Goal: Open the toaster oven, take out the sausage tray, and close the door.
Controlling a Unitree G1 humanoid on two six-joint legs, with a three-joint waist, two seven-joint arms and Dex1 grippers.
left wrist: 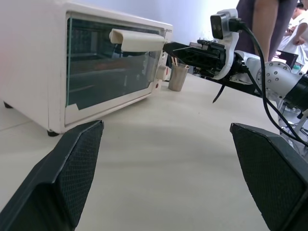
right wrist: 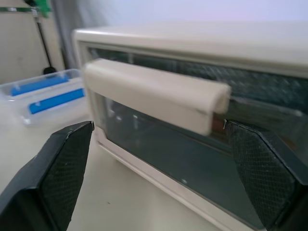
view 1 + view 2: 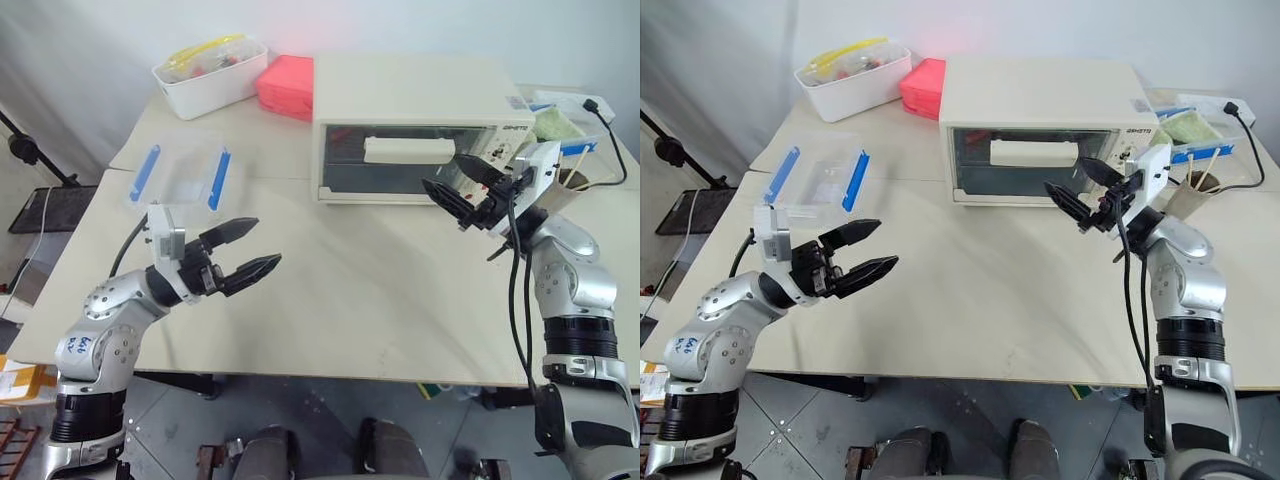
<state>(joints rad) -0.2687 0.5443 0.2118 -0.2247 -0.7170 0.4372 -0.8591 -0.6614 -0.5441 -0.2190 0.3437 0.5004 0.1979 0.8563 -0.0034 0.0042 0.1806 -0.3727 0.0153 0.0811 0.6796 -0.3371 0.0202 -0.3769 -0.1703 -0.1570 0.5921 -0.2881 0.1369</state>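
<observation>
The cream-white boxy toaster oven point(image 3: 415, 125) sits shut at the table's far side, so opening comes first: the right gripper point(image 3: 460, 185), fingers spread wide and empty, must close on the cream bar handle point(image 3: 408, 150).

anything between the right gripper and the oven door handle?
Nothing. The right gripper, jaws open, faces the door's handle with only open air between them, clearest in the right wrist view. The door is shut.
</observation>
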